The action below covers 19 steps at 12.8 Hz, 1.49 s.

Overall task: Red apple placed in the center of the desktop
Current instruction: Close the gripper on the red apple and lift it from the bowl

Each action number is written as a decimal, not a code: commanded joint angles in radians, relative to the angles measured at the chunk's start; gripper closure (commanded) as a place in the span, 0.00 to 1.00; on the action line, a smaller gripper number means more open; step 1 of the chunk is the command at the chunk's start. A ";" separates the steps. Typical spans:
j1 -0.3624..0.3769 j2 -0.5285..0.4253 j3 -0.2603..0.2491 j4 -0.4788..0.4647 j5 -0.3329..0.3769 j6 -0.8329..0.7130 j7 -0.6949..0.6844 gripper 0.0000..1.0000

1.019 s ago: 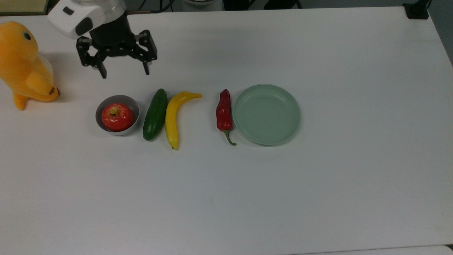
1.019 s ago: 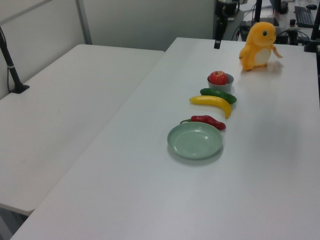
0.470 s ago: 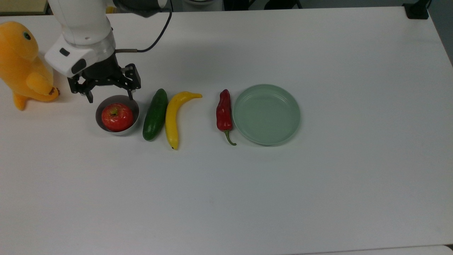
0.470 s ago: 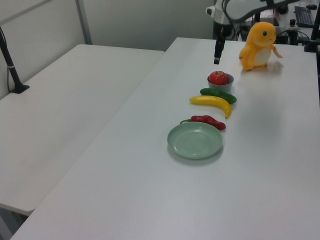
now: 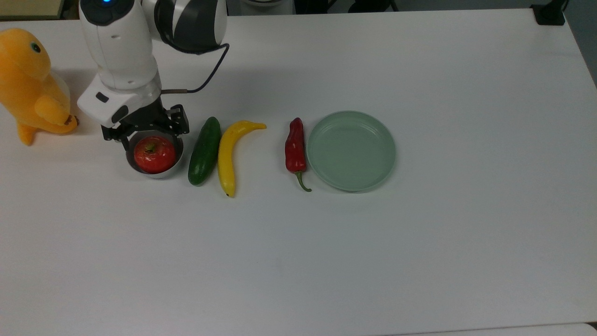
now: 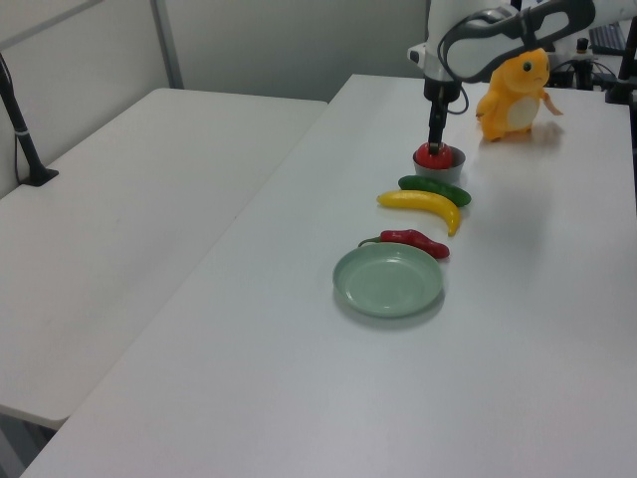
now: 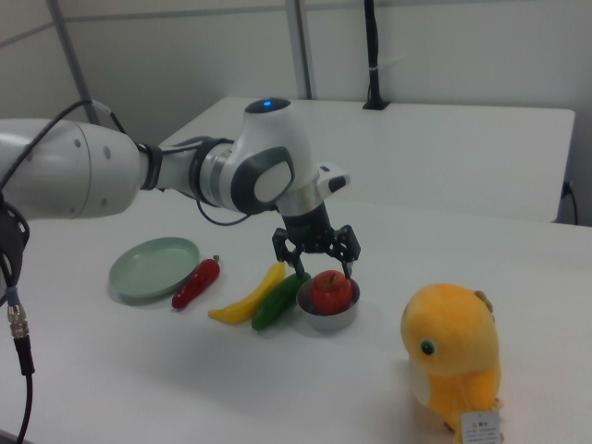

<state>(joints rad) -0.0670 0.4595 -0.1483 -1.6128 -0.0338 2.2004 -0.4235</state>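
Observation:
The red apple (image 5: 155, 154) sits in a small grey bowl (image 5: 162, 174) at the top view's left, on the white desktop (image 5: 326, 261). My gripper (image 5: 153, 138) hangs low right over the bowl and is open, one finger at each side of the apple's upper part. The right view shows the apple (image 7: 330, 289) in the bowl (image 7: 328, 318) with the open gripper (image 7: 322, 268) straddling its top. In the left view the gripper (image 6: 435, 140) points straight down onto the apple (image 6: 434, 154).
A cucumber (image 5: 204, 150), a banana (image 5: 228, 156), a red chili pepper (image 5: 295, 149) and an empty pale green plate (image 5: 350, 150) lie in a row toward the top view's right. A yellow plush toy (image 5: 28, 84) stands at the top view's left edge.
The arm came in from the table's far edge and dropped down, so the open gripper now sits around the apple in the bowl. Nothing on the table moved.

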 commanded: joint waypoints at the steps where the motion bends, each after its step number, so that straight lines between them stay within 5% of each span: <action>1: 0.007 0.004 -0.010 -0.045 -0.024 0.061 -0.012 0.00; 4: 0.007 0.014 -0.010 -0.065 -0.029 0.087 -0.009 0.01; 5: 0.007 0.016 -0.010 -0.070 -0.031 0.090 -0.009 0.09; 8: 0.006 0.014 -0.010 -0.081 -0.041 0.091 -0.020 0.62; 9: 0.004 0.013 -0.010 -0.081 -0.047 0.090 -0.021 0.68; 15: -0.002 -0.082 -0.010 -0.075 -0.044 0.027 -0.007 0.69; 19: 0.018 -0.270 -0.008 -0.119 -0.032 -0.163 -0.006 0.68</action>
<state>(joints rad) -0.0693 0.3444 -0.1524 -1.6533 -0.0644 2.1635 -0.4251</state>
